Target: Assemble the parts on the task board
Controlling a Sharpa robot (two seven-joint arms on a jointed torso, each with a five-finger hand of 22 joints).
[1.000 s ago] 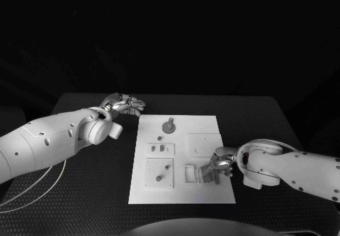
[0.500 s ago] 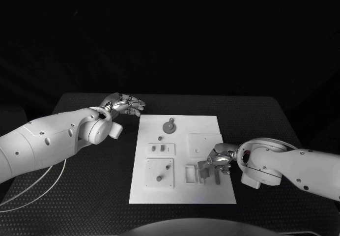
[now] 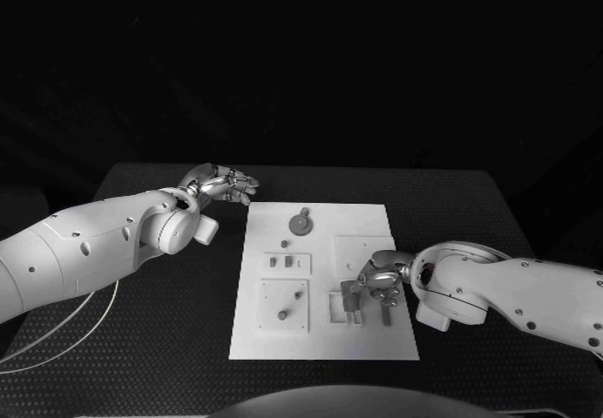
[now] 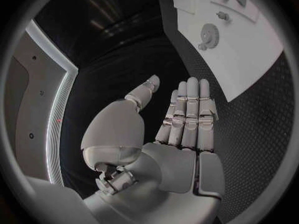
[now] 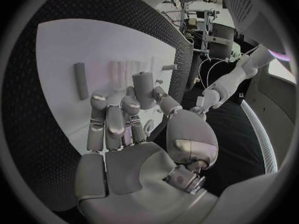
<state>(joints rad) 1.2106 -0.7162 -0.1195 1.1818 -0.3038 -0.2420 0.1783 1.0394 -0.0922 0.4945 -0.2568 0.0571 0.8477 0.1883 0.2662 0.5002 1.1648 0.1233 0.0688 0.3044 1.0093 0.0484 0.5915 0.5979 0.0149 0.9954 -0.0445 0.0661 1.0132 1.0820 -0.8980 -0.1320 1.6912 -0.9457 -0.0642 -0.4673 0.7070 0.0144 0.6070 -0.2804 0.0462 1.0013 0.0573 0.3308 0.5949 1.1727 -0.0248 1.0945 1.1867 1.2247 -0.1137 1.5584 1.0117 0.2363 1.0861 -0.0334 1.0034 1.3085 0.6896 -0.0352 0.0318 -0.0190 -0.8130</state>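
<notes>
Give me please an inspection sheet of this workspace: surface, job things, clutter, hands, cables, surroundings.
Surface: black table, dotted texture.
Job things: white task board in the middle; round gear-like part at its far end; a bar-shaped part lying flat near the right hand.
Clutter: nothing seen.
Hands: left hand open, off the board's far left corner; right hand over the board, fingers holding a cylindrical part.
Cables: thin pale cable on the table's left.
Surroundings: dark.
</notes>
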